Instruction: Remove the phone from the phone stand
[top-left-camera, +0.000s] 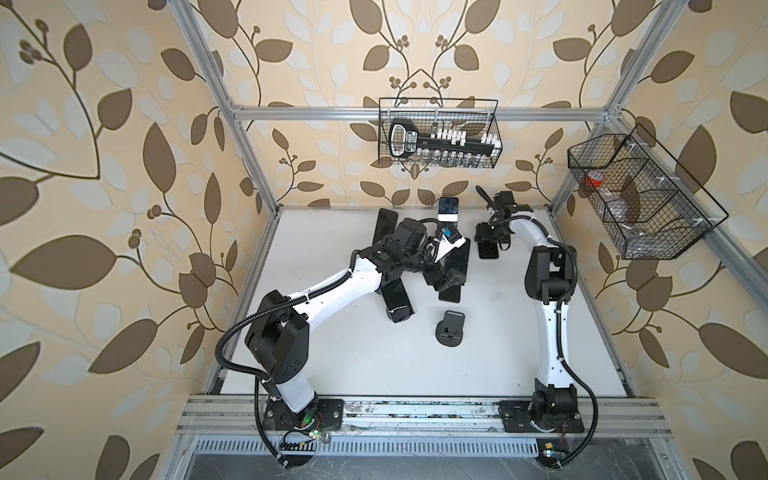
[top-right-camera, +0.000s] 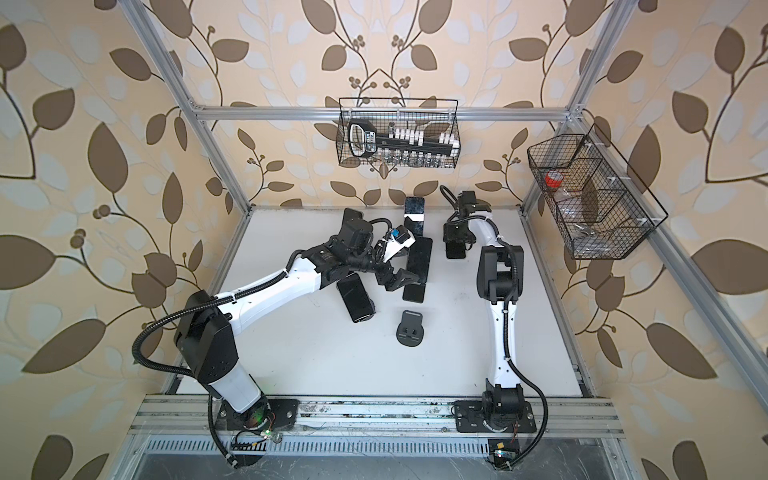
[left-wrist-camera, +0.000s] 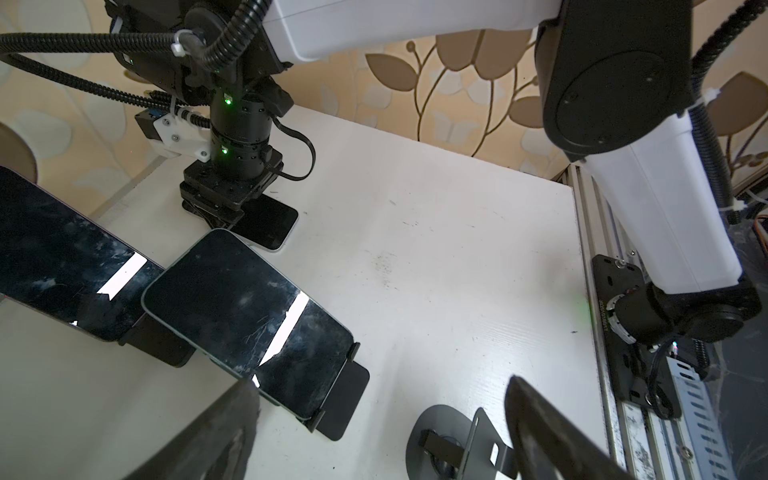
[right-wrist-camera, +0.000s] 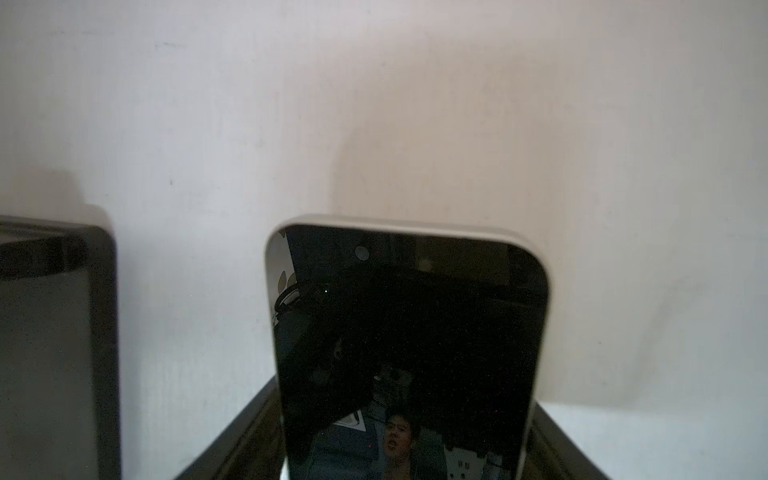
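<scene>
The phone in hand is the white-rimmed phone at the far right of the bench. It lies on the bench, and the right gripper has its jaws clenched; judging by the right wrist view, they are pinching one end of it. The main risk is the release. The grip is narrow and on a slick glass slab, so a pull before the jaws are clear could let the phone pivot or slide on the bench. The left gripper hangs with its jaws released and spread wide, holding nothing. It is just beside the centre phone, which sits in small hooks on its own stand. That phone's far corner looks to be touching or overlapping a neighbouring phone, so a careless sweep could knock both over. The empty stand lies close below on the near side and could easily be shoved. The two arms work fairly near each other, so a wide swing by the right one could clip the left wrist.
</scene>
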